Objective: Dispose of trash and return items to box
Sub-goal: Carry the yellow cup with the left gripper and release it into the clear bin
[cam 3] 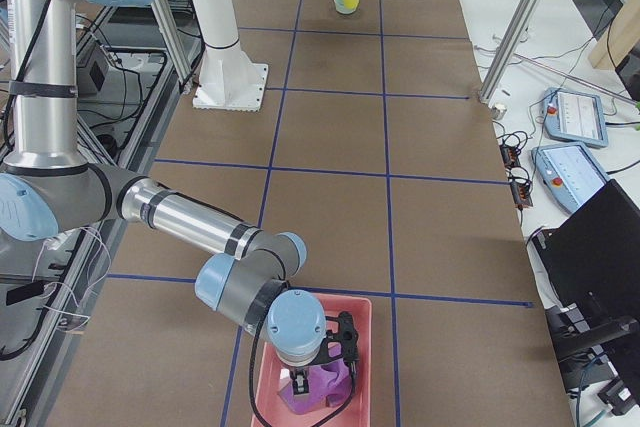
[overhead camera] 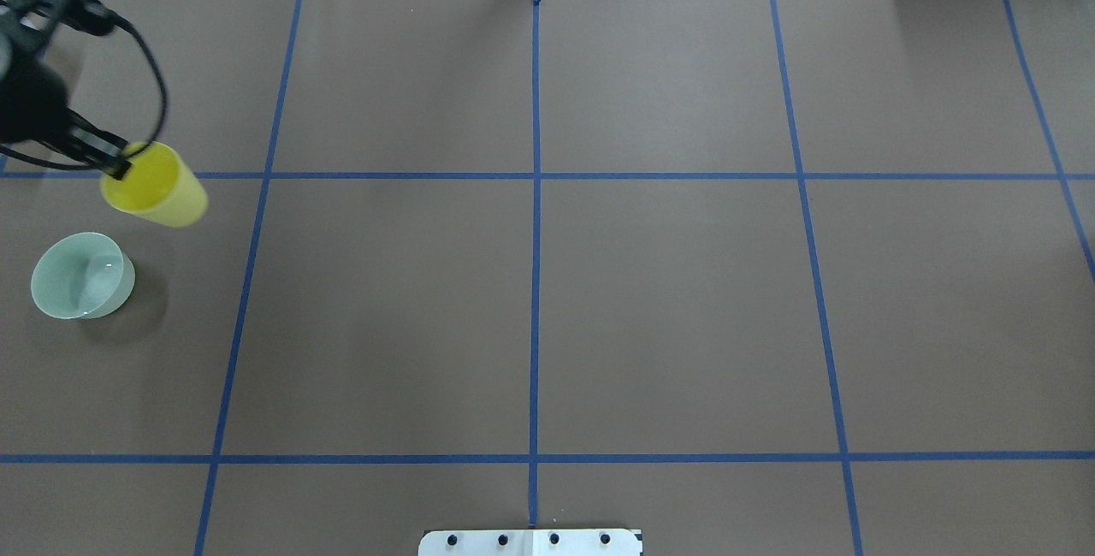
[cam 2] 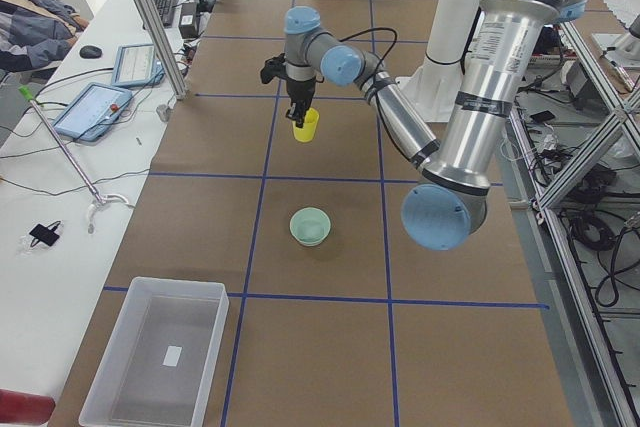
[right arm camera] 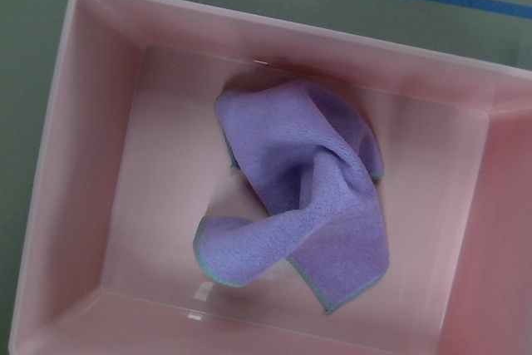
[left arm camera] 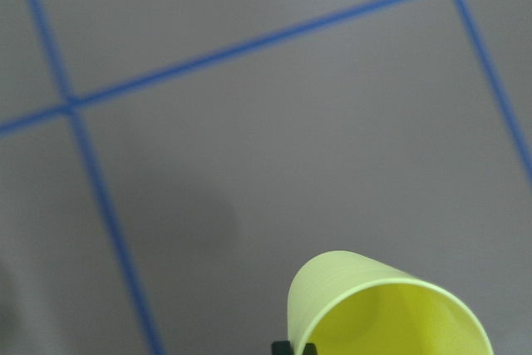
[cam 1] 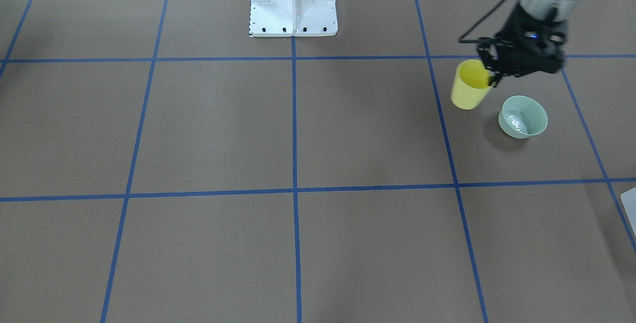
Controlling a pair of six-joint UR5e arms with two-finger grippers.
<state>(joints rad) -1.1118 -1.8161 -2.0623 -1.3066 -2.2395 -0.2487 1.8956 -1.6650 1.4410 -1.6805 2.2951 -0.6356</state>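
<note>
The left arm (cam 2: pixel 400 127) and the right arm (cam 3: pixel 185 219) are silver-grey metal tubes joined by rounded pale-blue caps (cam 2: pixel 438 217). The left claw (cam 1: pixel 492 79) is black, with a thin black cable (overhead camera: pixel 159 90) looping off its wrist. The white base pedestal (cam 1: pixel 293 2) carries a row of black screws (cam 1: pixel 284 29).

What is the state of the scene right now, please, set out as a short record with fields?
left claw: shut on the rim of the yellow cup, which hangs tilted
green bowl: upright on the table, beside the cup, not touching it
right claw: over the pink bin; open or shut cannot be told
purple cloth: crumpled inside the pink bin
clear box: at the table's end on the robot's left
</note>
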